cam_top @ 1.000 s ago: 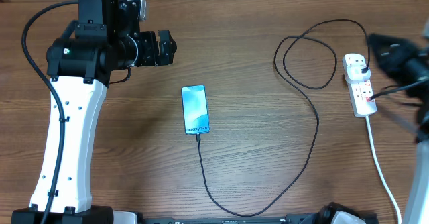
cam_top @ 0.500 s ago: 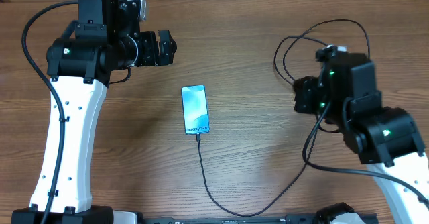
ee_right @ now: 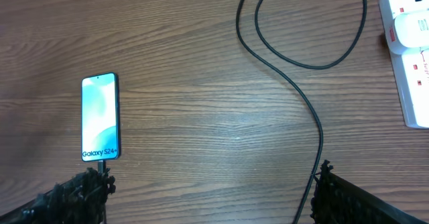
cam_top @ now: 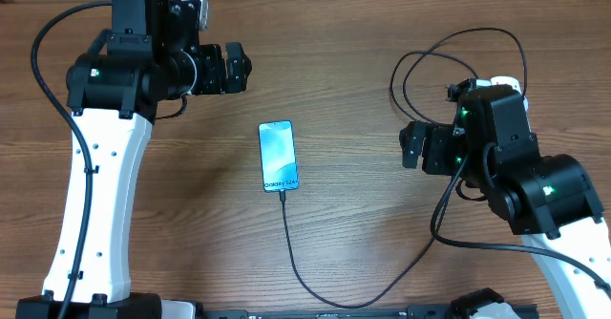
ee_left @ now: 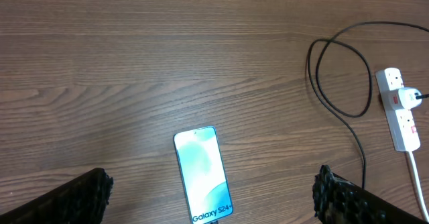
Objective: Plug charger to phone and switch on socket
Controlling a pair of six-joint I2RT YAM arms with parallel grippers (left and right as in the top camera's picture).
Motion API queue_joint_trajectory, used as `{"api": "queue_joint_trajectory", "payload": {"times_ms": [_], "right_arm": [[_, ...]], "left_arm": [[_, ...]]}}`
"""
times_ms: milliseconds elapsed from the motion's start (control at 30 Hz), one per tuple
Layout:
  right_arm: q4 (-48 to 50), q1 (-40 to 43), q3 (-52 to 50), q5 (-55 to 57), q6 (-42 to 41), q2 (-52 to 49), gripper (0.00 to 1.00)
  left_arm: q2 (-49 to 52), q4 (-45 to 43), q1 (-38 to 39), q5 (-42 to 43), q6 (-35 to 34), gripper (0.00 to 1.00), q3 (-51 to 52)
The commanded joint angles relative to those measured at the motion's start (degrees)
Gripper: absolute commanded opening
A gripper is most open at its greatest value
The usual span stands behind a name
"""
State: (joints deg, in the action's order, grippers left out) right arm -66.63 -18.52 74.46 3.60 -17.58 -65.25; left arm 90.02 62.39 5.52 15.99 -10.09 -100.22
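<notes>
Nearest the robot's base, the charger (cam_top: 286,252) sweeps low along the wooden table (cam_top: 363,61) as a thin black cable; from that bend one run climbs toward 12 o'clock to the phone (cam_top: 278,157), where its connector sits in the short edge by the "Galaxy" lettering; the phone lies flat, screen up and lit blue-teal, close to the table's middle, with that lettered edge at its 6 o'clock end. The cable's other run rises on the right side and passes under the right arm; at 3 o'clock from the phone the right gripper (cam_top: 410,145) hangs above the wood, jaws spread wide, its black fingers (ee_right: 80,194) grasping nothing. At 11 o'clock from the phone the left gripper (cam_top: 239,68) hovers well apart from it, jaws likewise released, fingers (ee_left: 87,194) empty. Farthest, toward 2 o'clock, the cable coils in a loose loop beside the socket (ee_left: 400,110); this white strip lies lengthwise from 12 to 6 with a plug seated in it and its thick white cord (ee_left: 419,177) leaving the 6 o'clock end; whether its red-marked switches are on I cannot tell.
</notes>
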Motion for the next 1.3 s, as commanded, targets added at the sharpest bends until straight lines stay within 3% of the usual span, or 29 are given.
{"api": "queue_joint_trajectory", "payload": {"times_ms": [0, 200, 300, 400, 667, 1000, 1267], "right_arm": [[0.04, -0.26, 0.52, 3.02, 0.11, 0.2, 1.0], [2.19, -0.26, 0.46, 4.11, 0.11, 0.2, 1.0], [7.93, 0.92, -1.18, 3.74, 0.37, 1.07, 1.0], [16.5, 2.6, -5.84, -1.57, 6.51, 3.91, 1.0], [31.36, 5.9, -23.15, -7.43, 7.23, 18.67, 1.0], [47.58, 8.22, -50.36, -8.26, 7.23, 44.65, 1.0], [51.52, 8.66, -62.34, -8.2, 7.69, 57.86, 1.0]], "left_arm": [[0.31, -0.02, -0.31, -0.31, 1.07, 1.0, -0.33], [0.31, -0.02, -0.31, -0.31, 1.09, 1.0, -0.33], [0.31, -0.02, -0.31, -0.31, 1.09, 1.0, -0.33], [0.31, -0.02, -0.31, -0.31, 1.09, 1.0, -0.33], [0.31, -0.02, -0.31, -0.31, 1.09, 1.0, -0.33], [0.31, -0.02, -0.31, -0.31, 1.09, 1.0, -0.33], [0.31, -0.02, -0.31, -0.31, 1.09, 1.0, -0.33]]}}
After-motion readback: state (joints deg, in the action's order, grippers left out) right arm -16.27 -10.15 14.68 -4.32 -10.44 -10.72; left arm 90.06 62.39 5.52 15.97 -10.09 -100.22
